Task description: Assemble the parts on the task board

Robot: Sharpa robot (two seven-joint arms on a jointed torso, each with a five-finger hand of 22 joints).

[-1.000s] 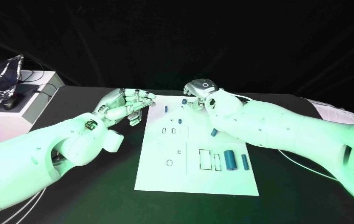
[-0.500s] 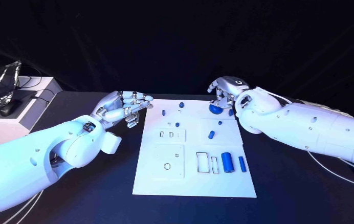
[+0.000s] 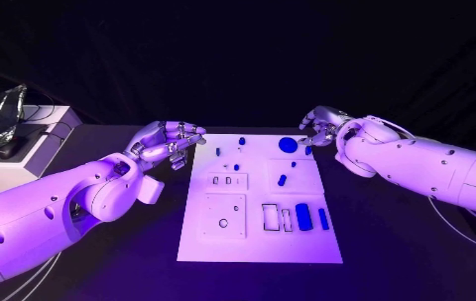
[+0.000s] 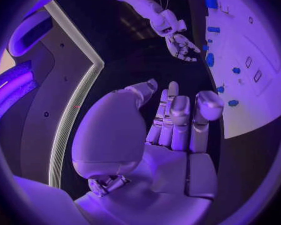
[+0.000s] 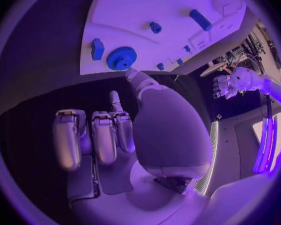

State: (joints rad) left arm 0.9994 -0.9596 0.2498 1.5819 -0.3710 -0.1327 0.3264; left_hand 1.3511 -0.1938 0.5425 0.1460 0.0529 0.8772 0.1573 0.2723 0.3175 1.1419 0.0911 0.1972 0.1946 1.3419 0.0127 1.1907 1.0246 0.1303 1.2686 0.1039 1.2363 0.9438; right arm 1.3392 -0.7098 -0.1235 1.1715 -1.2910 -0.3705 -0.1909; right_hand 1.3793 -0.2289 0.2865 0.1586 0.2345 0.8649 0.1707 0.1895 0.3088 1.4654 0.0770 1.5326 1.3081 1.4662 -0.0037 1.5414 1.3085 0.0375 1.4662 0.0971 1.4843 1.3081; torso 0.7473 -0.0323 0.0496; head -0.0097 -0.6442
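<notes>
Task board (image 3: 260,239): white plate, laid flat mid-table so its recesses face up.

Blue gear (image 3: 287,144): seated flat at the far right corner of the board, free of any grasp.

Right hand (image 3: 319,125): held just beside the gear, fingers loosely curled, nothing pinched.

Left hand (image 3: 168,142): parked off the board's far left corner, fingers curled in, empty, judged idle.

Cylinder (image 3: 303,216): laid near the slots, presumably awaiting insertion.

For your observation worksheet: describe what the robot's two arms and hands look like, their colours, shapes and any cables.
Both arms are bulky, smooth, rounded white shells. The left hand and right hand are silver metal with many jointed fingers; the wrist views show broad rounded palms and padded fingertips. A thin pale cable loops beside the right arm.
</notes>
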